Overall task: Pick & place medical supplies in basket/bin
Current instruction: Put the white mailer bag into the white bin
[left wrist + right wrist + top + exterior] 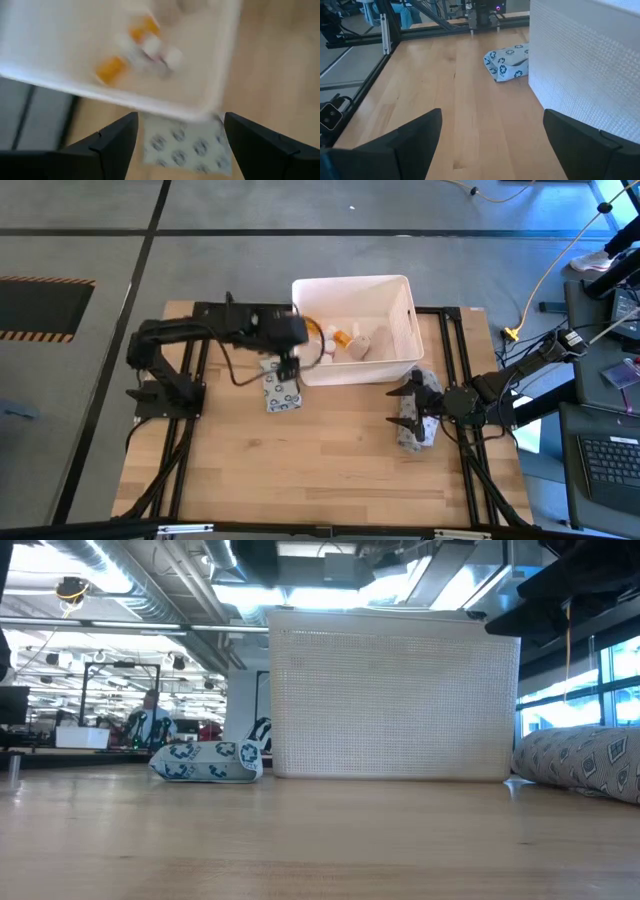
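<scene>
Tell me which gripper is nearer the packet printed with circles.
Left. The left gripper hangs open high above the packet at the bin's corner. The right gripper is open across the table, over a grey patterned pouch.

The white rectangular bin (405, 330) stands upright at the far middle of the surface, holding orange pill bottles (342, 337) and small white items (357, 348). A flat grey packet printed with circles (281, 392) lies just beside its near left corner.
</scene>
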